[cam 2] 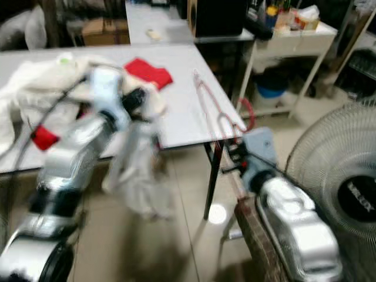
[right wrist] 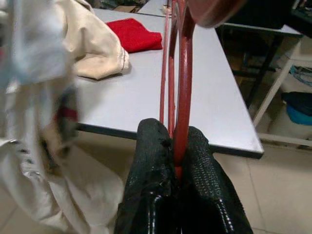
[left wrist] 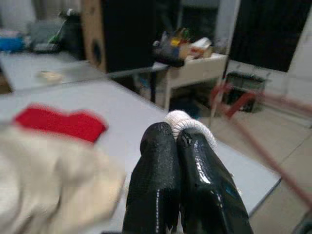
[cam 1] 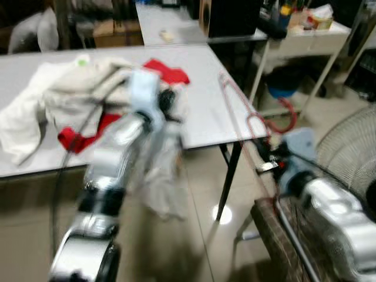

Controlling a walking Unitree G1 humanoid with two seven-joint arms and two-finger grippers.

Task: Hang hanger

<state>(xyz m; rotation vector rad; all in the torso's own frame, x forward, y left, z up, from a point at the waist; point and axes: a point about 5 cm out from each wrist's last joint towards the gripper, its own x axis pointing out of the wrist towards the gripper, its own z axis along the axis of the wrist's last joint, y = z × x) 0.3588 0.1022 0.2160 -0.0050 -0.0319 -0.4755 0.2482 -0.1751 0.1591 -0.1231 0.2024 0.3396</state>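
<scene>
A thin red hanger (right wrist: 181, 73) stands between the fingers of my right gripper (right wrist: 175, 131), which is shut on its upper part near the hook. It reaches up over the right edge of the grey table (cam 1: 205, 117), its hook (cam 1: 282, 123) past the corner. My left gripper (cam 1: 167, 103) is at the table's front edge, shut on a white garment (cam 1: 161, 176) that hangs down toward the floor. A rim of white cloth (left wrist: 190, 126) shows at its fingertips. Cream clothes (cam 1: 64, 94) and a red cloth (cam 1: 170, 73) lie on the table.
A large fan (cam 2: 335, 170) stands close on the right. A white side table (cam 1: 305, 35) with clutter, a black speaker (cam 1: 232, 17) and a blue bucket (cam 1: 282, 88) are at the back right. Tiled floor lies under the table's black legs (cam 1: 229, 176).
</scene>
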